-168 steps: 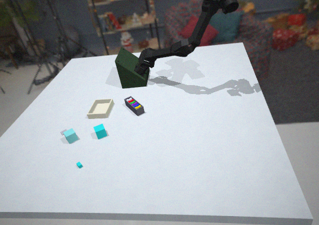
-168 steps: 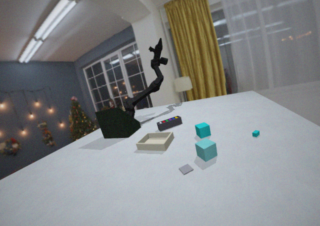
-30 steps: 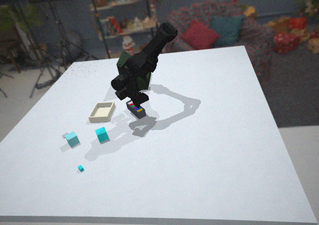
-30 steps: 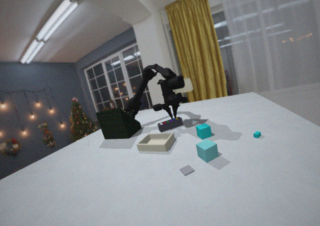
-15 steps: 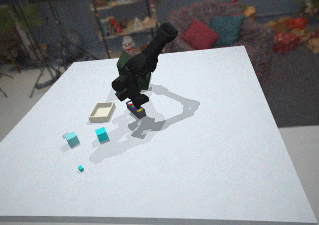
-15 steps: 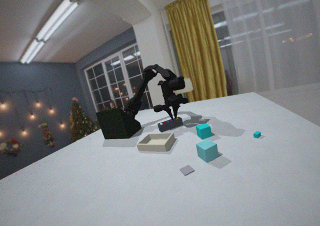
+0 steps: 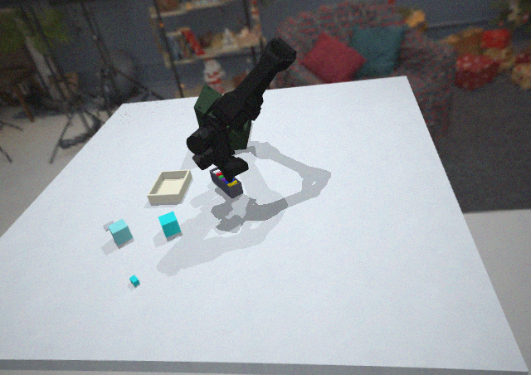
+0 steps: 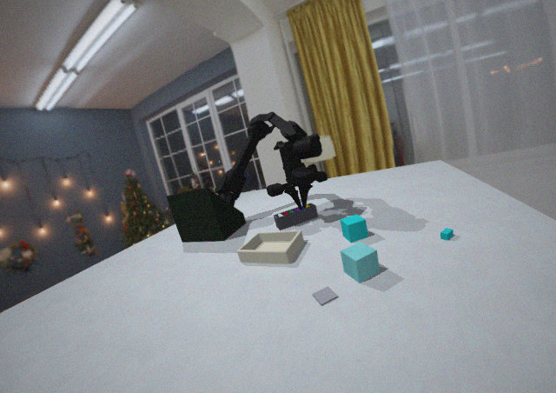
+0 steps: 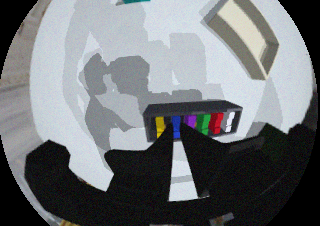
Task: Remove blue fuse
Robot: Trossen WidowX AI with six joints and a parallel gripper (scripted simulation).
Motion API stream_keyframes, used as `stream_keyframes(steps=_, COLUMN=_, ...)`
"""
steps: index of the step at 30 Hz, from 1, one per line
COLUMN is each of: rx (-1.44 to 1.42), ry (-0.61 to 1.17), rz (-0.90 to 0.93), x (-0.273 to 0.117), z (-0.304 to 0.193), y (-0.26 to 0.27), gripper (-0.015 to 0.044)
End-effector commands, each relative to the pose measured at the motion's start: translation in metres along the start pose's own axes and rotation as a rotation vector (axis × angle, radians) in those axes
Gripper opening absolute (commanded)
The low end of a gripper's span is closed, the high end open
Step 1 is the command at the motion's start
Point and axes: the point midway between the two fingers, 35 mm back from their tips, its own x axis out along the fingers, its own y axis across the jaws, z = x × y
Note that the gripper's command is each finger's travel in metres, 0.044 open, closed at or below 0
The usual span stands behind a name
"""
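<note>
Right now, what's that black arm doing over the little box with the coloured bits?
The arm's gripper is lowered over a dark fuse block that holds a row of coloured fuses. Its fingers sit on either side of the blue fuse, narrowed around it, but whether they grip it yet is not clear. The fuse is not out of the block. The beige tray where it should go sits beside the block with nothing in it. A few teal cubes lie farther off, untouched.
</note>
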Motion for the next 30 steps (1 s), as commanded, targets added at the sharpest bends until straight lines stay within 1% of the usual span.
stream_keyframes(steps=1, rx=0.000, ry=0.000, rz=0.000, x=0.000, z=0.000, y=0.000, gripper=0.0017)
stream_keyframes(steps=4, rx=0.000, ry=0.000, rz=0.000, x=0.000, z=0.000, y=0.000, gripper=0.0000)
stream_keyframes(steps=30, rx=0.001, ry=0.000, rz=0.000, x=-0.011, z=0.001, y=0.000, gripper=0.0000)
